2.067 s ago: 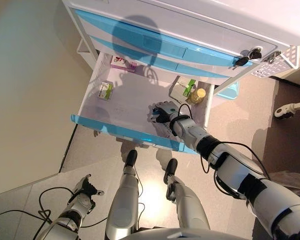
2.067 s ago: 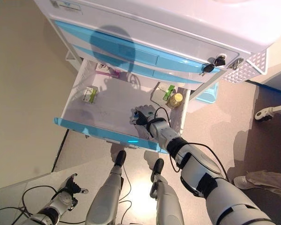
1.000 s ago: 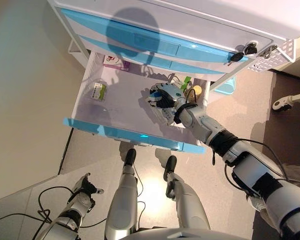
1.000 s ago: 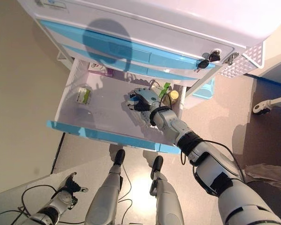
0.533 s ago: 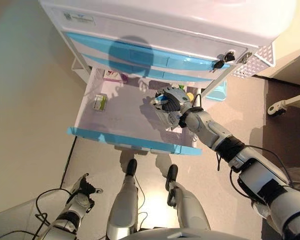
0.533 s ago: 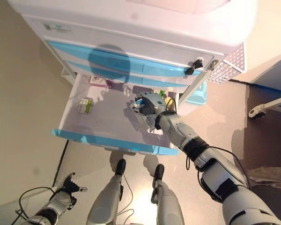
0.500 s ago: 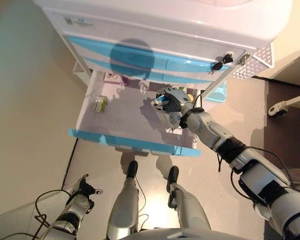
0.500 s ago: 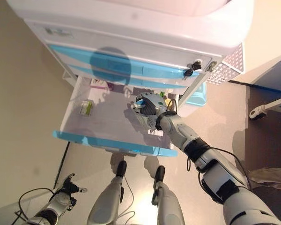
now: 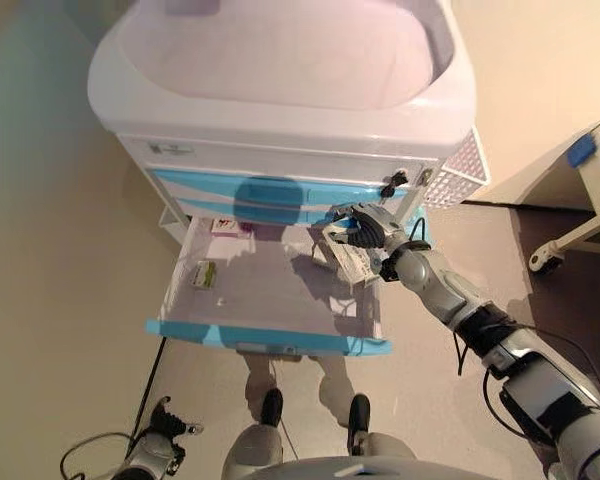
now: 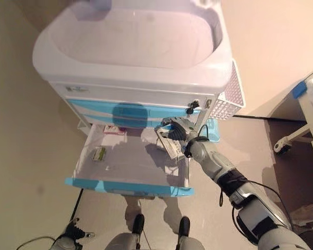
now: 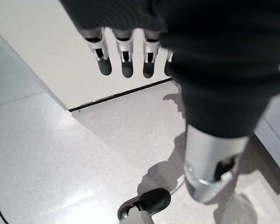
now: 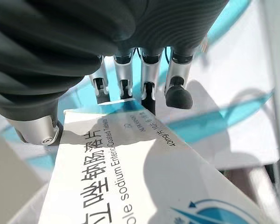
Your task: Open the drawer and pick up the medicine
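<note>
My right hand point(image 9: 361, 228) is shut on a white medicine box point(image 9: 352, 263) with blue print and holds it above the back right part of the open drawer point(image 9: 270, 336), just below the keys. In the right wrist view the box point(image 12: 130, 182) lies between the fingers point(image 12: 150, 91) and the thumb point(image 12: 37, 130). My left hand point(image 9: 162, 440) hangs low at the left over the floor, and its fingers point(image 11: 126, 60) are straight and hold nothing.
The drawer, with a light blue front, belongs to a white cart point(image 10: 130, 67). A green-and-white box point(image 9: 204, 275) and a pink-and-white box point(image 9: 226, 226) lie inside it. Keys point(image 9: 391, 186) hang in the lock. A perforated side basket point(image 9: 452, 172) and another piece's caster point(image 9: 538, 256) are at the right.
My right hand has risen from the drawer floor with the white box and moved toward the back right. The camera has tilted up, showing the cart's top.
</note>
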You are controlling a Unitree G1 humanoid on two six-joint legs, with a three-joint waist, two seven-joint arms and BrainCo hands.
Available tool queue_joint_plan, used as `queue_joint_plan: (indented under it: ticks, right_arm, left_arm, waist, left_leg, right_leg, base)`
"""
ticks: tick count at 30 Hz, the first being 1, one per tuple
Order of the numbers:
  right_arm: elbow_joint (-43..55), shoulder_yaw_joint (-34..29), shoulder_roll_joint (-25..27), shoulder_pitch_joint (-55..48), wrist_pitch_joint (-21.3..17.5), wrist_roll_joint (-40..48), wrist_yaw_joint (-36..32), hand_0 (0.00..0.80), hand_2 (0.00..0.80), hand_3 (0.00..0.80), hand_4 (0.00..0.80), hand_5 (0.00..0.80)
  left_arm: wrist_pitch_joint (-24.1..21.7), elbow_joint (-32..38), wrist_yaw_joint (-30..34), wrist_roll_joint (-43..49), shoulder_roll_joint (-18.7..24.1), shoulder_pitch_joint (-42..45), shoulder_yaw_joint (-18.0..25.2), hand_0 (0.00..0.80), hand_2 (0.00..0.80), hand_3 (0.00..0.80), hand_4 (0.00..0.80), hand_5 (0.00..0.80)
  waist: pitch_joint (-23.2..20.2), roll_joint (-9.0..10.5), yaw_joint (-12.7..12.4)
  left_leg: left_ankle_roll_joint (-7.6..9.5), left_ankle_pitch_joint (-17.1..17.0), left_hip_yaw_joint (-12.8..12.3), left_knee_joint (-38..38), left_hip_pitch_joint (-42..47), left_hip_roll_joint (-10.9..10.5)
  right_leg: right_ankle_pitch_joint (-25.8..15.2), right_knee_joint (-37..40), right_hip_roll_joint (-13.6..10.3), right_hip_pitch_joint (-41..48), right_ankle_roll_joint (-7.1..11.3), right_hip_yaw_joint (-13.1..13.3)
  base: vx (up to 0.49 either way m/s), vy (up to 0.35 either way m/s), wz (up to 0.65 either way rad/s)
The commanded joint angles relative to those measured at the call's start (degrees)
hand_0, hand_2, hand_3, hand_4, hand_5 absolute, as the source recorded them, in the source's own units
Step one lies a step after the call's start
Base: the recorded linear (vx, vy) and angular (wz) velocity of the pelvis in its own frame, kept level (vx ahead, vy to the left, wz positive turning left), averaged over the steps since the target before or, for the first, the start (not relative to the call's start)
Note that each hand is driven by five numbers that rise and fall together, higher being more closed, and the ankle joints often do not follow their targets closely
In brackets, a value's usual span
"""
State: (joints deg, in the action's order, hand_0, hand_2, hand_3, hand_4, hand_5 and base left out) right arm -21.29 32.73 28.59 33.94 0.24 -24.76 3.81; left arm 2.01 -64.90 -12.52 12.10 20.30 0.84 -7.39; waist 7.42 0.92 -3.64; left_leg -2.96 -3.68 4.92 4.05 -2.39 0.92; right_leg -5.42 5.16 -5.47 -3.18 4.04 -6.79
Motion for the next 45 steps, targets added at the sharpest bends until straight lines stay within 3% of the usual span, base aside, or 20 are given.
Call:
queue_joint_plan:
  ticks: [1, 16, 45]
  right_arm:
    - [4.7, -2.91, 1.48, -0.16, -2.28, 2.38, 0.2, 0.8, 0.8, 0.8, 0.8, 0.8]
    - [12.47, -9.72, 4.05, -10.31, -3.19, 5.06, -1.53, 0.8, 0.8, 0.8, 0.8, 0.8]
    - [24.29, -19.09, 4.48, -15.33, -4.6, 11.94, 1.71, 0.8, 0.8, 0.8, 0.8, 0.8]
  left_arm:
    - [0.07, -4.72, 0.47, -1.84, 0.27, -1.41, 0.15, 0.0, 0.0, 0.0, 0.0, 0.0]
    - [0.62, -5.05, 2.09, 1.16, -1.43, 1.03, 1.03, 0.0, 0.0, 0.0, 0.0, 0.0]
    - [1.51, -4.82, 2.44, 3.31, -2.07, 2.07, 1.95, 0.0, 0.0, 0.0, 0.0, 0.0]
  waist:
    - [-2.65, 1.41, -0.06]
    - [-6.26, 0.58, 1.07]
    - [-7.19, 1.16, 1.93]
  left_leg:
    - [2.25, 1.57, 1.72, -1.76, -2.8, -3.09]
    - [2.32, 3.22, 0.78, -1.1, 1.45, -2.65]
    - [2.24, 3.14, 0.62, -1.17, 2.35, -2.27]
  right_leg:
    - [1.88, -3.67, -0.68, -0.64, 3.1, -0.63]
    - [3.05, -2.42, -0.71, 3.52, 3.14, -0.37]
    - [3.22, -2.5, -0.29, 4.18, 2.79, -0.2]
  base:
    - [0.058, -0.006, -0.06]
    - [0.054, -0.004, -0.01]
    - [0.003, -0.002, -0.01]
